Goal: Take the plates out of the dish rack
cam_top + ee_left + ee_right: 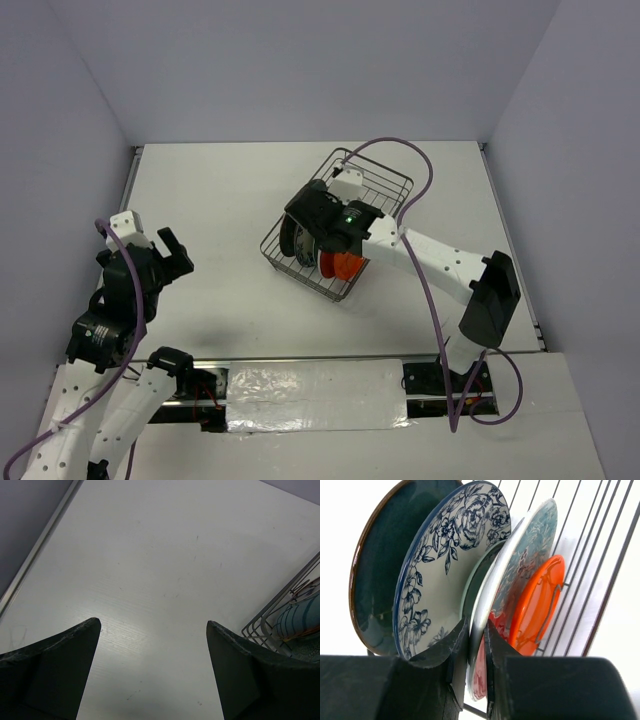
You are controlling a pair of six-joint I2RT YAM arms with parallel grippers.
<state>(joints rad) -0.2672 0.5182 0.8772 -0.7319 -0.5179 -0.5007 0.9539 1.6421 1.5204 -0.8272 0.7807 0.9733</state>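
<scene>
The dark wire dish rack sits mid-table with plates standing on edge in its near end. In the right wrist view stand a dark teal plate, a blue-and-white patterned plate, a red-and-teal plate and a small orange plate. My right gripper is shut on the rim of the red-and-teal plate, one finger on each face. It reaches into the rack in the top view. My left gripper is open and empty over bare table at the left.
The rack's corner with a teal plate shows at the right of the left wrist view. A raised table edge runs along the left, with walls around. The right arm's purple cable loops over the rack.
</scene>
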